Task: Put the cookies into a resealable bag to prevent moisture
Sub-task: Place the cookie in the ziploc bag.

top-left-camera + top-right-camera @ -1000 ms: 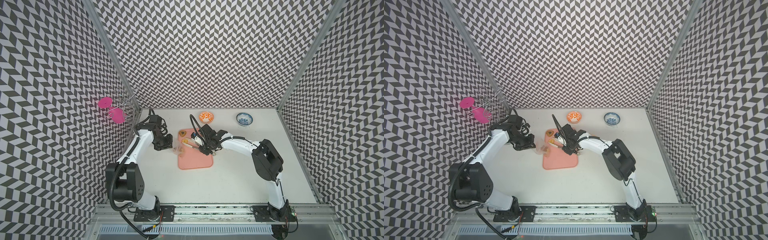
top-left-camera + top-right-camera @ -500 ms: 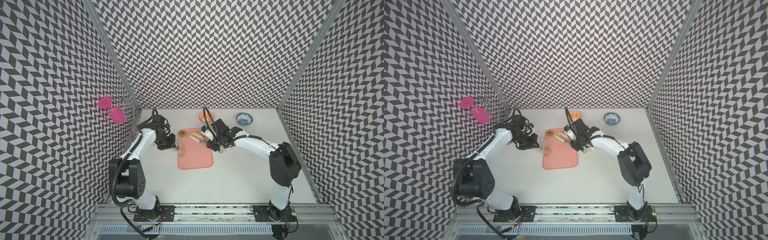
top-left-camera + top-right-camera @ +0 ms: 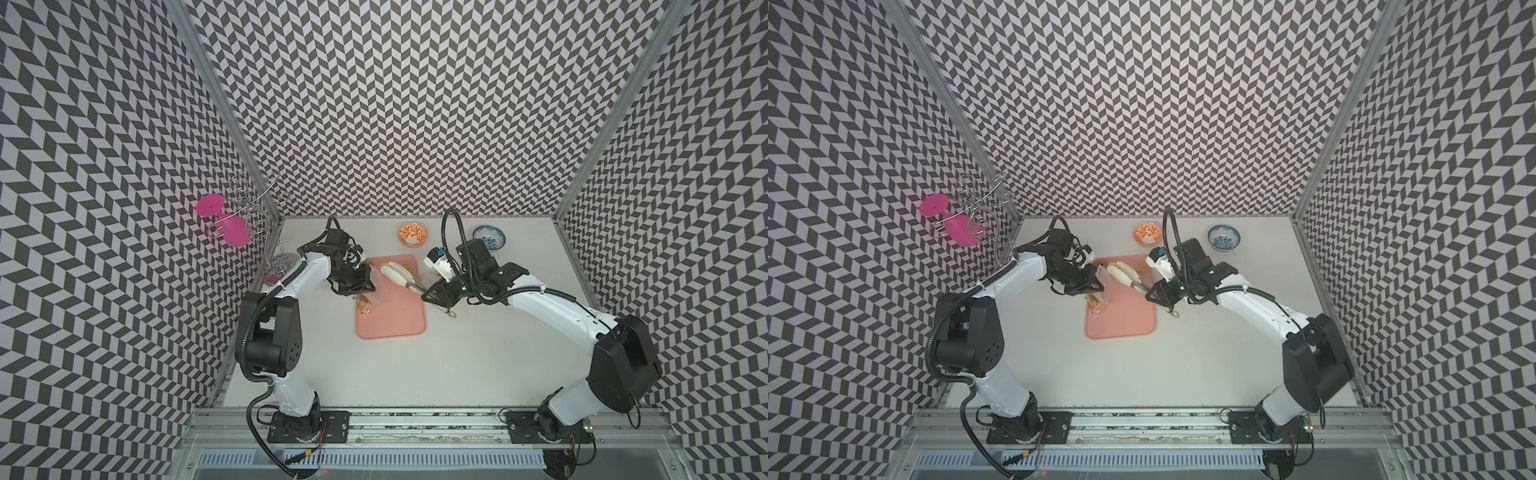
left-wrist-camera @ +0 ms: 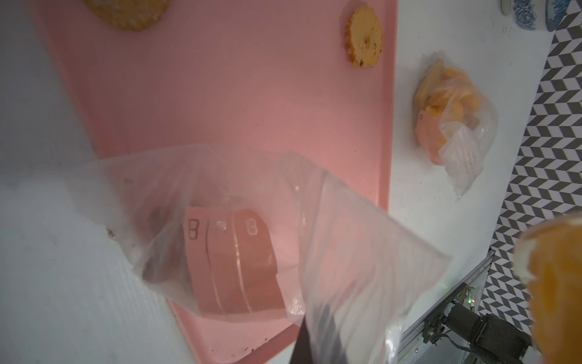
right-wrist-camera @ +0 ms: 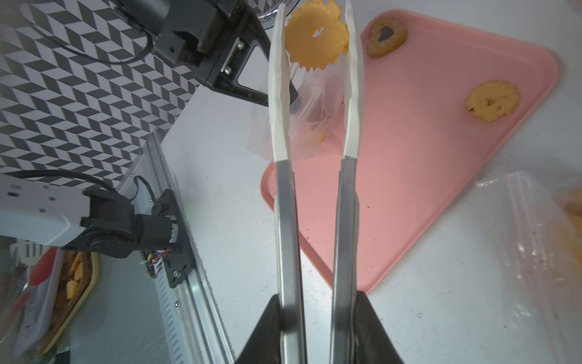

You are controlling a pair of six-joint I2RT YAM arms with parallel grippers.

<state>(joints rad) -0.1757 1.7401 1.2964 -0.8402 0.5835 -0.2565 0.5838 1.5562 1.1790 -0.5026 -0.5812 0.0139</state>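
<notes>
The cookies [image 5: 491, 101] are in several places from my seat. Two lie loose on the pink tray [image 5: 441, 176], and a scalloped yellow cookie [image 5: 316, 34] is nipped between the white tips of the tongs [image 5: 283, 220], close by the upper edge of the resealable bag [image 5: 310, 116].

The right wrist view shows this best. There I can see the right gripper [image 5: 318, 315] pressed onto the tongs' steel handles.

The left gripper [image 3: 361, 286] is squeezed together on the bag's edge and holds it upright at the tray's side. Its own wrist view shows only one dark finger [image 4: 310, 340] through the film.

Both top views show orange pieces sitting low in that bag, which the left wrist view blurs.

That left wrist view adds pink labels marked 8 behind the plastic. It also shows a second bag [image 4: 450, 104] stuffed with orange pieces, lying on the white table [image 4: 409, 220] just beside the tray (the right wrist camera catches only a corner of it).

Only the top views take in the orange-patterned bowl [image 3: 412, 235] at the back.
</notes>
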